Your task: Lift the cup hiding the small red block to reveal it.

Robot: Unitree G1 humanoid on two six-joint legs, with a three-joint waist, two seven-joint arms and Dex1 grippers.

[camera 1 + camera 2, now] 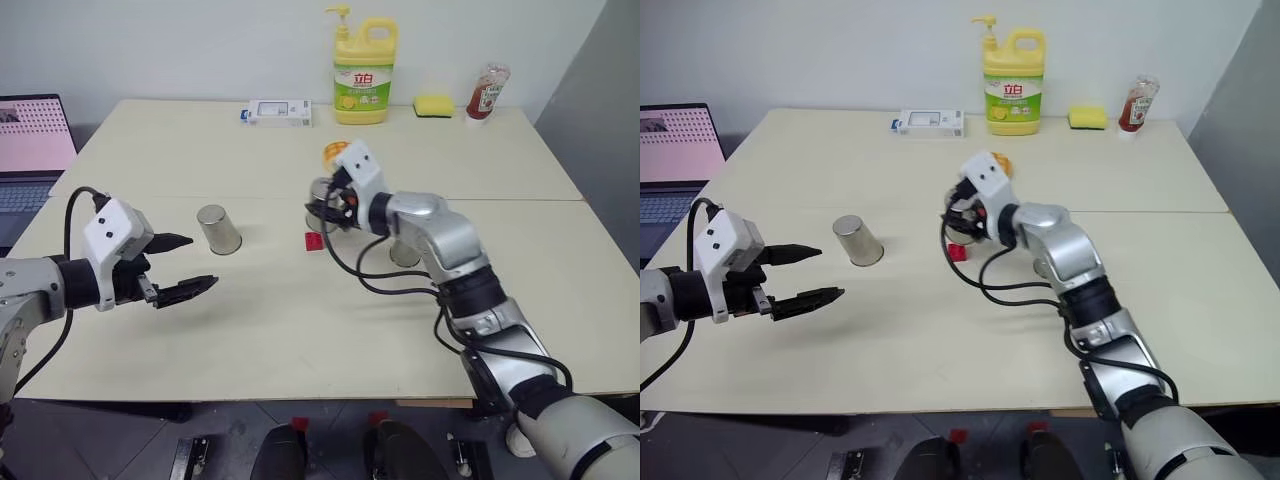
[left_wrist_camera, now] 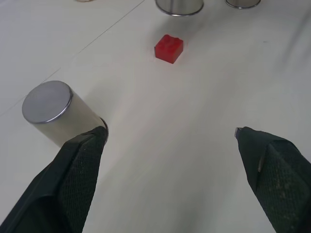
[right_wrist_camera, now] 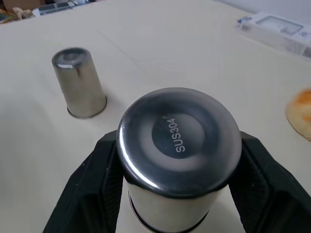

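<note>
Your right end effector [image 1: 330, 208] pinched the cup [image 3: 179, 160] and held it up; the small red block [image 2: 169, 48] showed. Your left end effector [image 1: 185, 265] was spread.

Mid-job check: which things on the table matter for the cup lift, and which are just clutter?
Job:
- silver metal cup clamped in right gripper, lifted
- small red studded block, uncovered
- two other upside-down silver cups

Lying about:
- yellow dish soap bottle
- yellow sponge
- ketchup bottle
- white box
- laptop
</note>
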